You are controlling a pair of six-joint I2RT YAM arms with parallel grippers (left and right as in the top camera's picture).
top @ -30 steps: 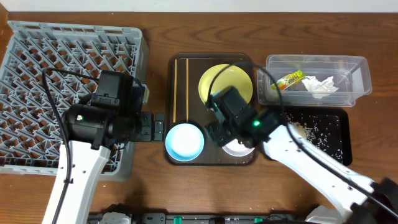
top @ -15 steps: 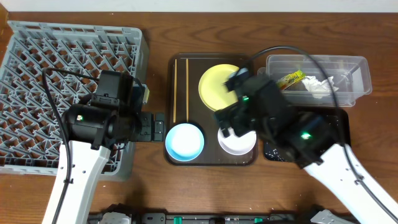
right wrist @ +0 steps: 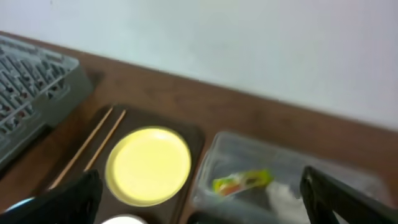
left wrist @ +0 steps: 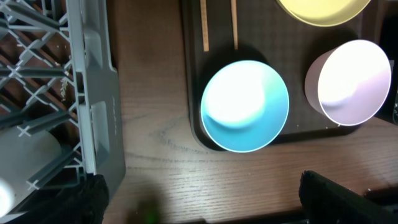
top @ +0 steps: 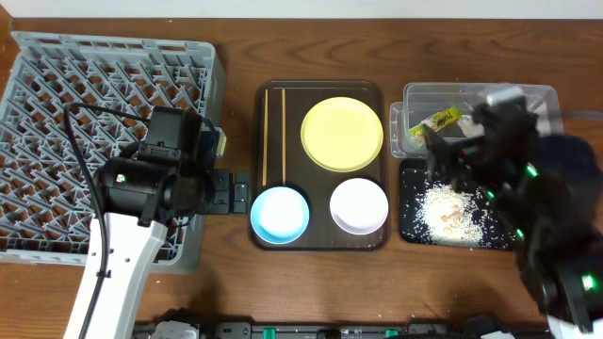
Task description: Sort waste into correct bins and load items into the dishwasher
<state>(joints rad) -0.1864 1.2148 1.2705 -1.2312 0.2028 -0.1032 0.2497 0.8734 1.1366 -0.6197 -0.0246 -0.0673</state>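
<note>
Light-blue round bowl (top: 280, 214) sits upright and empty at the near-left corner of the flat brown serving tray (top: 322, 243), and it's the left gripper (top: 237, 194) that's closest, just off the tray's left edge with its fingers spread wide. From the left wrist view the bowl (left wrist: 245, 106) lies straight ahead of that open gripper (left wrist: 202, 202), glossy and clean inside. The big grey plastic peg rack (top: 104, 141) waits on the gripper's other side, so I'd call this bowl the left arm's job.

Beside it sits the small white bowl (top: 359, 204). Behind them lie the pale-yellow round plate (top: 341, 133) and two thin wooden chopsticks (top: 273, 137), their long axis running along the tray's left edge. The right gripper (right wrist: 202, 205) hangs high and blurred over the bins, fingers wide, holding nothing.
</note>
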